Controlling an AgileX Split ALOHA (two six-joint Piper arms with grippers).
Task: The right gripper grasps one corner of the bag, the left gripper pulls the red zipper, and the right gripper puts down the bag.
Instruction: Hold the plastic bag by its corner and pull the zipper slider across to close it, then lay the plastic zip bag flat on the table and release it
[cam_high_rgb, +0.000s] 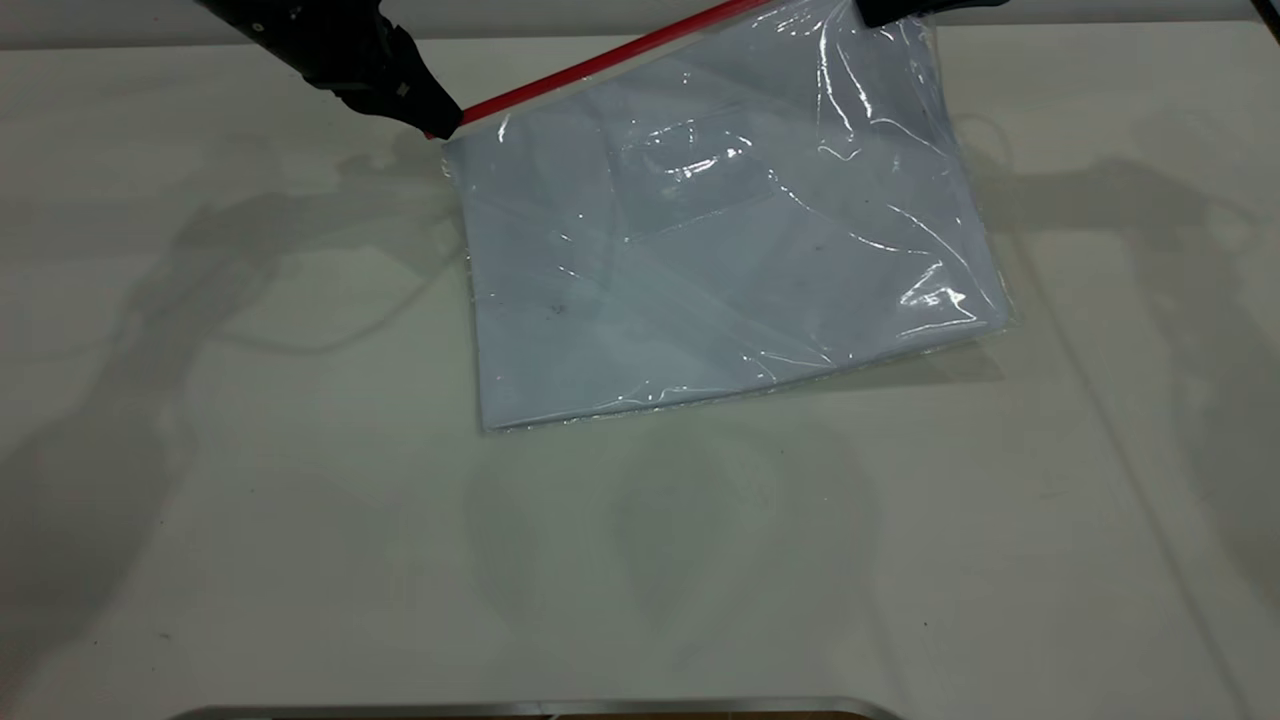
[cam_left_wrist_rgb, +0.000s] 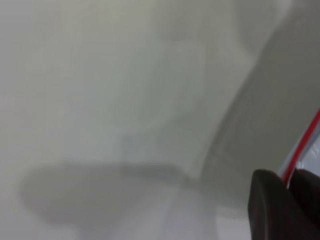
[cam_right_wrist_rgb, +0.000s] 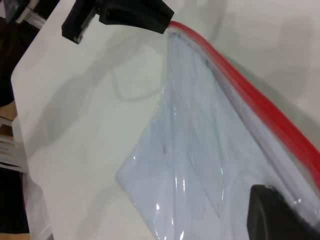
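The bag (cam_high_rgb: 720, 260) is a clear pouch with white paper inside. It hangs tilted: its far red-edged side is raised and its near edge is lifted off the table toward the right. The red zipper (cam_high_rgb: 600, 65) runs along the raised edge. My left gripper (cam_high_rgb: 440, 125) is opening at the zipper's left end; the red strip (cam_left_wrist_rgb: 305, 145) runs in between its fingertips (cam_left_wrist_rgb: 270, 190). The slider tab is hidden. My right gripper (cam_high_rgb: 885, 12) at the top edge is shut on the corner of the bag; one finger (cam_right_wrist_rgb: 272, 212) shows against the plastic (cam_right_wrist_rgb: 190, 165), beside the red strip (cam_right_wrist_rgb: 260, 107).
The white table (cam_high_rgb: 300, 500) spreads around the bag. A metal rim (cam_high_rgb: 520, 708) lies at the near edge. The right wrist view shows the table's side edge (cam_right_wrist_rgb: 20, 100) with dark clutter beyond, and the left gripper (cam_right_wrist_rgb: 162, 25) farther off.
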